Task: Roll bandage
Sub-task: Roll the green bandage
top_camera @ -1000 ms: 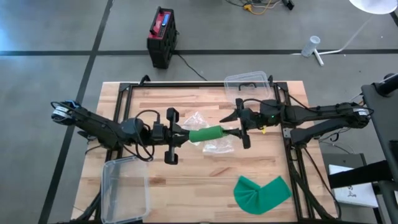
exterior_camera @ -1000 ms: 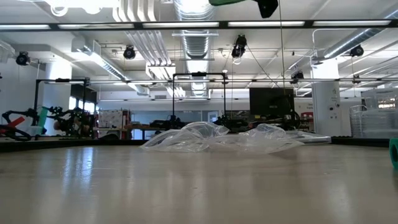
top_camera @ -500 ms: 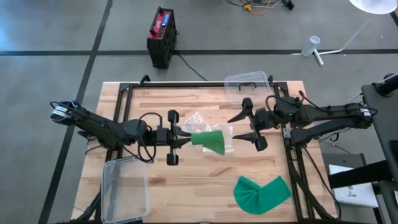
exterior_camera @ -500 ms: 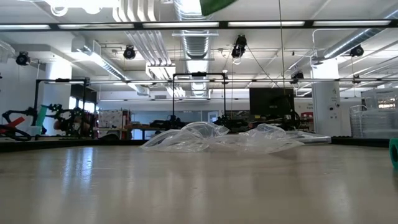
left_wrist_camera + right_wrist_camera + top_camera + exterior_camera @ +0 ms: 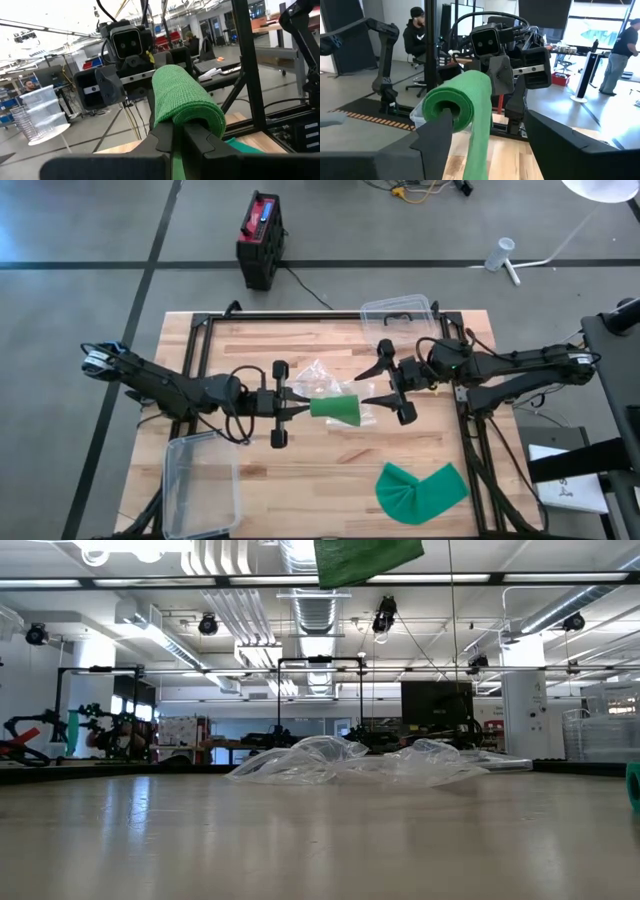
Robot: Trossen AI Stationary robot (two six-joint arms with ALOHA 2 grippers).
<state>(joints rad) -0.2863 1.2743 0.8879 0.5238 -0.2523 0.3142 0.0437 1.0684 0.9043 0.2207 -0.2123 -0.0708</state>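
Note:
A green bandage (image 5: 336,408), rolled into a tube, hangs level above the table's middle. My left gripper (image 5: 300,407) is shut on its left end. The tube's right end flares wider, and a loose flap (image 5: 480,145) hangs from it, also seen as green cloth (image 5: 366,558) at the top of the low view. My right gripper (image 5: 368,387) stands open just right of that end, and one finger (image 5: 440,135) reaches in front of the roll's hollow end (image 5: 446,109). My left gripper pinches the roll's left end (image 5: 182,117) between its two shut fingers, coming in level from the table's left along the roll. A green layer (image 5: 176,160) runs back between the fingers. The roll sticks out beyond the fingertips, lifted clear of the table. Of my right gripper, I cannot tell whether its finger touches the roll's end.
A crumpled clear plastic bag (image 5: 330,380) lies on the table under the roll. A second green bandage (image 5: 420,488) lies spread at the near right. Clear containers stand at the far edge (image 5: 398,318) and the near left (image 5: 200,478).
My right gripper has left the roll's right end, drawn back toward the table's right, then come back close to it. The roll's right end, a tight tube before, has loosened into a wider cone with a hanging flap. The left end has stayed in my left gripper.

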